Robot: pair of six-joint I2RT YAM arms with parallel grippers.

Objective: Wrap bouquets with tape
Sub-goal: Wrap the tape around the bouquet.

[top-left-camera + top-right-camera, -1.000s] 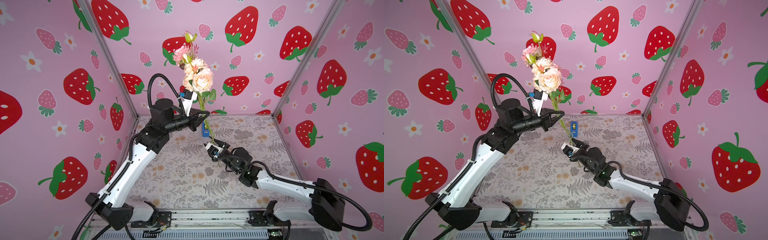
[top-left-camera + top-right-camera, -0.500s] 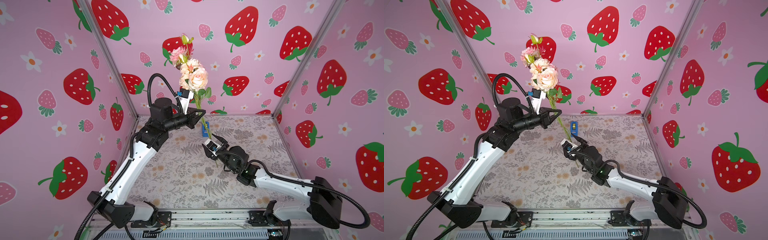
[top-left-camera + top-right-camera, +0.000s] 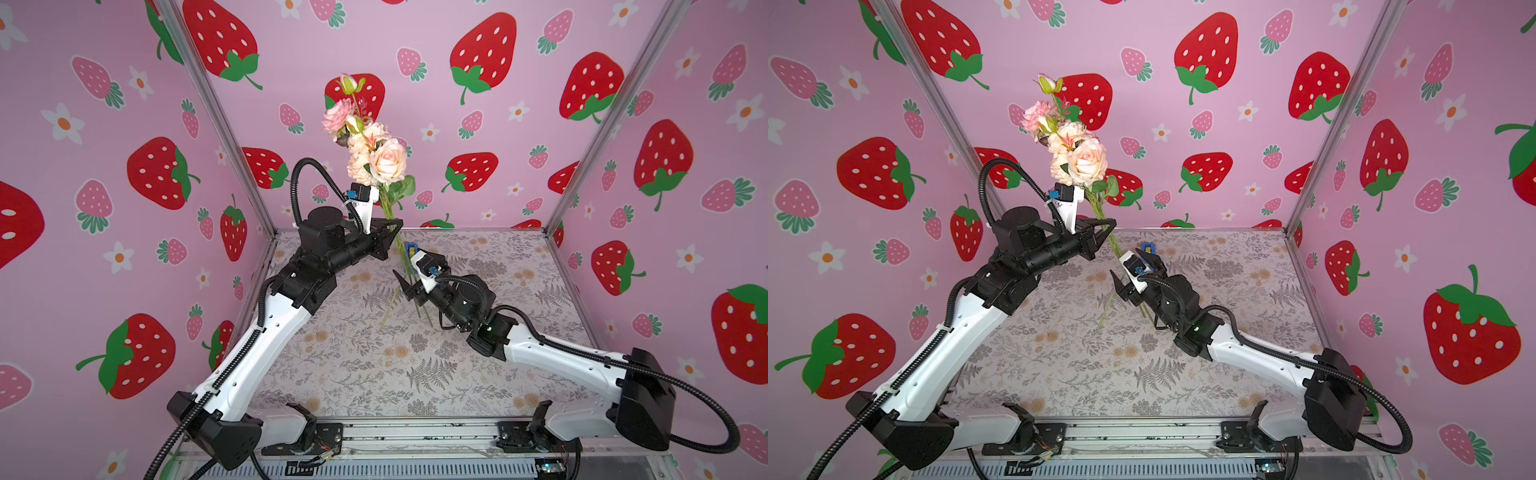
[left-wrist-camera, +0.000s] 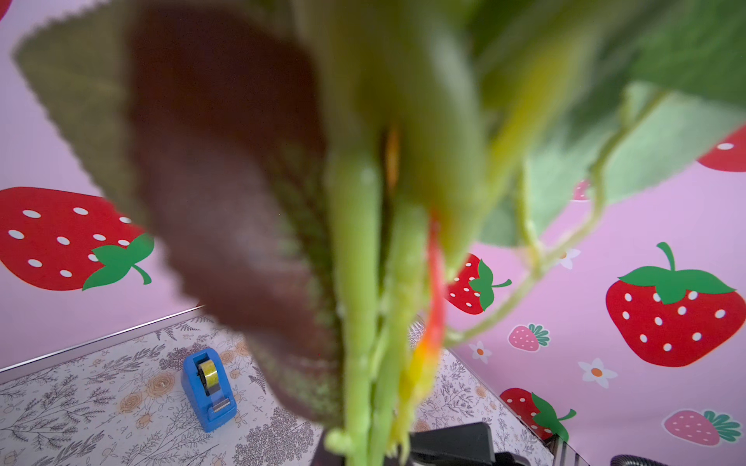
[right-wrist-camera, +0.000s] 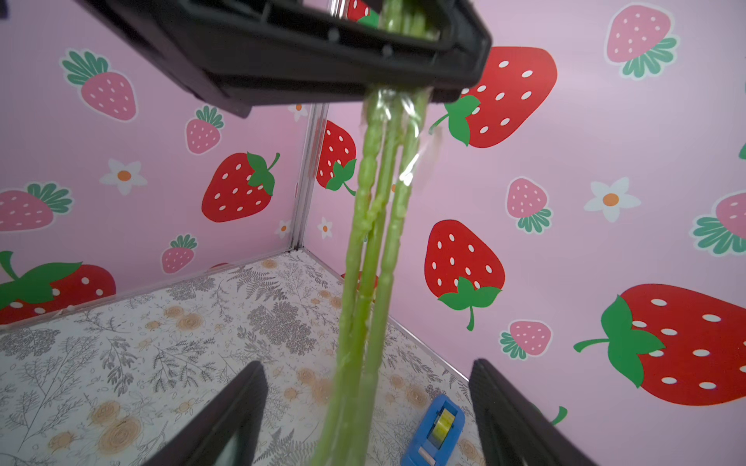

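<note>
The bouquets are one bunch of pink and cream roses held upright above the table, its thin green stems hanging down. My left gripper is shut on the stems just under the leaves. Clear tape clings to the stems right below it, with a loose end sticking out. Lower down, my right gripper is open, its fingers on either side of the stems without touching them. The tape sits in a blue dispenser on the table behind the stems.
The floral-printed table is closed in by pink strawberry walls at the back and both sides. The stem ends hang well above the table's middle.
My right gripper has opened and let go of the stems, shifting up and left along them. The left arm has carried the bouquet slightly left.
</note>
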